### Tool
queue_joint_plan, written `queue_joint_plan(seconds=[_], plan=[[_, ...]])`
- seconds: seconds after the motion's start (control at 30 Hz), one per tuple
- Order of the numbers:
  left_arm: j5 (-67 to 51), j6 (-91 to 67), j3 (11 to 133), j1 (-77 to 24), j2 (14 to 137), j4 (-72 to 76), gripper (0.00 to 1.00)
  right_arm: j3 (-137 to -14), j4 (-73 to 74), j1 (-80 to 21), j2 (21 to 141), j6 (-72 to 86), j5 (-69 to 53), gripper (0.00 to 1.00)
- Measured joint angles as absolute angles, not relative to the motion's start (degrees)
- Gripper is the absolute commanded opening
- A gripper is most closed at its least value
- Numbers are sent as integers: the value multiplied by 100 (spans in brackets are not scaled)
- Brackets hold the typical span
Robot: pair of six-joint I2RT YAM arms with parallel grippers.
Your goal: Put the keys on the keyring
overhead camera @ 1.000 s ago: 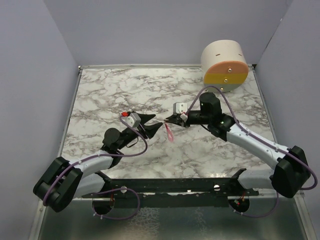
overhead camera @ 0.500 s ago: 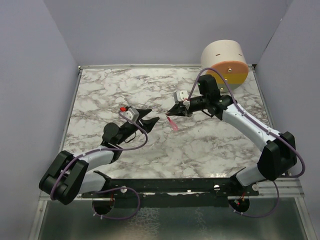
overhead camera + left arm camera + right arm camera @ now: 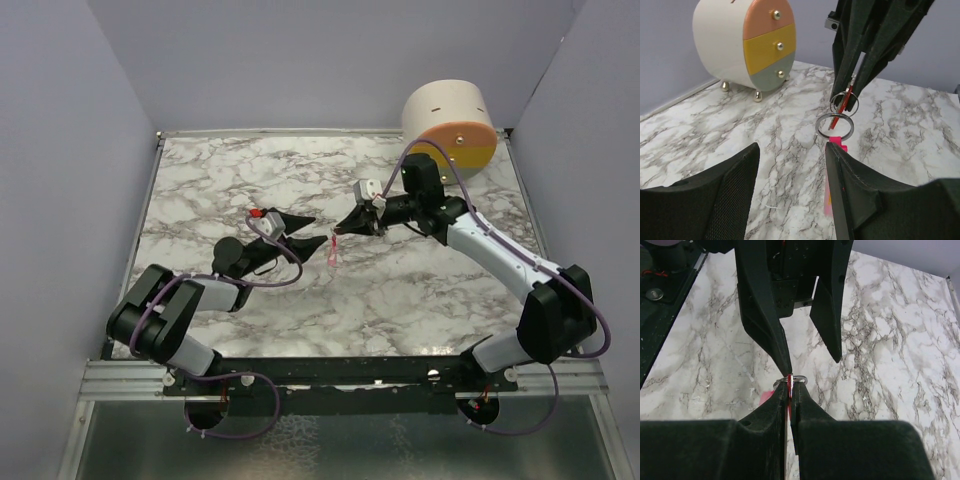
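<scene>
My right gripper (image 3: pixel 790 383) is shut on the tiny red-headed key (image 3: pixel 790 390), held on edge between its fingertips. The keyring (image 3: pixel 835 125) hangs just under those tips, and its pink strap (image 3: pixel 838 144) dangles above the marble. The strap's lower part is hidden behind my left gripper's right finger (image 3: pixel 875 200). My left gripper (image 3: pixel 792 147) is open, with nothing between its fingers, facing the ring from a short way off. From above, the left gripper (image 3: pixel 318 229) and right gripper (image 3: pixel 340 230) nearly meet mid-table, with the strap (image 3: pixel 333 254) below them.
A round cream drawer box (image 3: pixel 450 125) with pink, yellow and grey drawers stands at the far right corner and also shows in the left wrist view (image 3: pixel 745 45). Grey walls close in the marble table (image 3: pixel 250 180) on three sides. A black rail (image 3: pixel 340 372) runs along the near edge.
The right gripper has carried key and ring farther back on the table. The left arm has folded in, its gripper moving slightly farther back and opening a little wider.
</scene>
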State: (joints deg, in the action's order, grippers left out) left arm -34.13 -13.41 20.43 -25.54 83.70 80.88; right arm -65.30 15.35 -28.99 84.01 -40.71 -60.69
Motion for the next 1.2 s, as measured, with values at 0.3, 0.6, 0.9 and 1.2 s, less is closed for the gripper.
queue_joint_plan(seconds=[0.3, 0.6, 0.9, 1.2], plan=[[-4453, -1691, 2399, -2344, 9362, 8812, 59, -6571, 1601, -2799, 8482, -4104, -6261, 1], [-5065, -2034, 2958, -2158, 9937, 8814, 60, -6650, 1669, -2766, 8543, -4206, -6386, 1], [-5653, -2211, 3301, -2134, 9957, 8818, 59, -6650, 1673, -2764, 8606, -4230, -6410, 1], [-5970, -2263, 3306, -2088, 9955, 8818, 57, -6650, 1675, -2764, 8615, -4235, -6420, 1]])
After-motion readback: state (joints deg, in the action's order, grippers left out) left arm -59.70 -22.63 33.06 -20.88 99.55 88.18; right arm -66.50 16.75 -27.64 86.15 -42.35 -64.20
